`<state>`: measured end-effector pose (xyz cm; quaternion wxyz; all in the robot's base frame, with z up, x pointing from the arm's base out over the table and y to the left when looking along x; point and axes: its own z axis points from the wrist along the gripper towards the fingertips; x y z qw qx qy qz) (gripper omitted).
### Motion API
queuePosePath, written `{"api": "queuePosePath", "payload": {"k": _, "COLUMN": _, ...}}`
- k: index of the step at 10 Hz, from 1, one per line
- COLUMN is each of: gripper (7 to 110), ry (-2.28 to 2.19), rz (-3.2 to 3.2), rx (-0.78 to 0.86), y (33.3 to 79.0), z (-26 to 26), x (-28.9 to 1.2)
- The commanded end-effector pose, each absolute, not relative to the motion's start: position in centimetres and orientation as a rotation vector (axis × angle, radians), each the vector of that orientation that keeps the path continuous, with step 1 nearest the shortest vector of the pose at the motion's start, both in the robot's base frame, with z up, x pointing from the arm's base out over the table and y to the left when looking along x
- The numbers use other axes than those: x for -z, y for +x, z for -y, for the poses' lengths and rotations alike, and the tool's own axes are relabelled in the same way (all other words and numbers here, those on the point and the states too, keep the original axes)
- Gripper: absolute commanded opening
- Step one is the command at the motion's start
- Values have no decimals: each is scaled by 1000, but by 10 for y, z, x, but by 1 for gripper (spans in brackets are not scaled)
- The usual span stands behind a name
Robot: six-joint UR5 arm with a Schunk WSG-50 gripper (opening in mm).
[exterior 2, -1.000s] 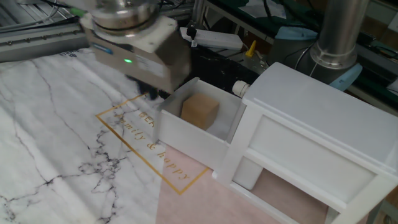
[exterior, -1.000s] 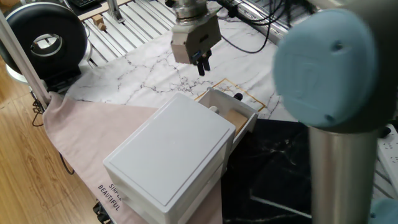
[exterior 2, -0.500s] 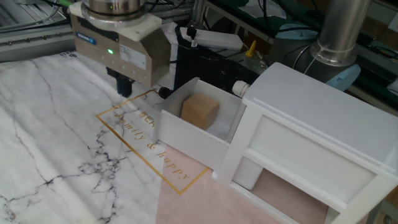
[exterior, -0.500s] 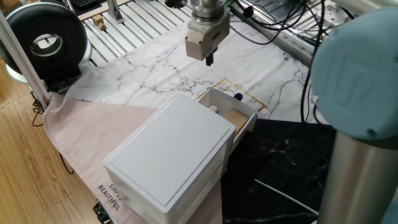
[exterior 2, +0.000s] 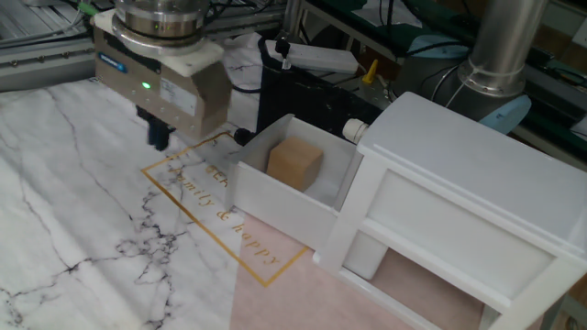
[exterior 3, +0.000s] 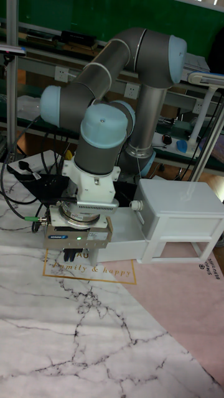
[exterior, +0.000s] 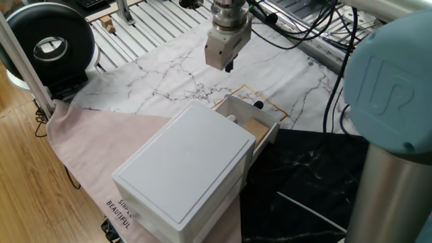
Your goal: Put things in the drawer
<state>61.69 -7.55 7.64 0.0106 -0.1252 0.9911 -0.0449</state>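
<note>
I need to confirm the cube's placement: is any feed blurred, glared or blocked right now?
One fixed view: sharp, but the cabinet hides most of the drawer; a blurred arm joint fills the right. The other fixed view: crisp, even light, wooden cube plainly inside the drawer. Tall fixed view: sharp, the end effector and arm block the drawer's inside.

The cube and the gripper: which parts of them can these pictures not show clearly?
- Cube: the tall fixed view hides it behind the arm; in one fixed view the cabinet covers part of it.
- Gripper: fingertips small and dark in every view, so open or shut is unclear.
- Drawer: floor under the cube hidden.
</note>
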Motion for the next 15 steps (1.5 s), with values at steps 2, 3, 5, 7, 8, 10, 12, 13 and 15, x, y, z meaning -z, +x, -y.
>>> {"api": "queuePosePath", "payload": {"k": 2, "gripper": 7, "ry": -214, "rz": -2930, "rx": 9, "y": 658, "z": 54, "x": -78}}
{"api": "queuePosePath", "payload": {"k": 3, "gripper": 7, "ry": -480, "rz": -3017, "rx": 18, "y": 629, "z": 55, "x": -74}}
{"api": "queuePosePath", "payload": {"k": 5, "gripper": 7, "ry": -717, "rz": -3243, "rx": -98, "y": 549, "z": 78, "x": -66}}
{"api": "queuePosePath", "payload": {"k": 7, "gripper": 7, "ry": -731, "rz": -3403, "rx": 46, "y": 517, "z": 113, "x": -72}}
{"api": "queuePosePath", "payload": {"k": 8, "gripper": 7, "ry": -683, "rz": -3447, "rx": -112, "y": 507, "z": 91, "x": -72}}
{"api": "queuePosePath", "payload": {"k": 10, "gripper": 7, "ry": -608, "rz": -3463, "rx": -175, "y": 503, "z": 73, "x": -55}}
{"api": "queuePosePath", "payload": {"k": 12, "gripper": 7, "ry": -604, "rz": -3461, "rx": -171, "y": 503, "z": 75, "x": -38}}
{"api": "queuePosePath", "payload": {"k": 13, "gripper": 7, "ry": -589, "rz": -3520, "rx": -108, "y": 493, "z": 88, "x": -40}}
{"api": "queuePosePath", "payload": {"k": 15, "gripper": 7, "ry": -558, "rz": -3614, "rx": -81, "y": 477, "z": 98, "x": -38}}
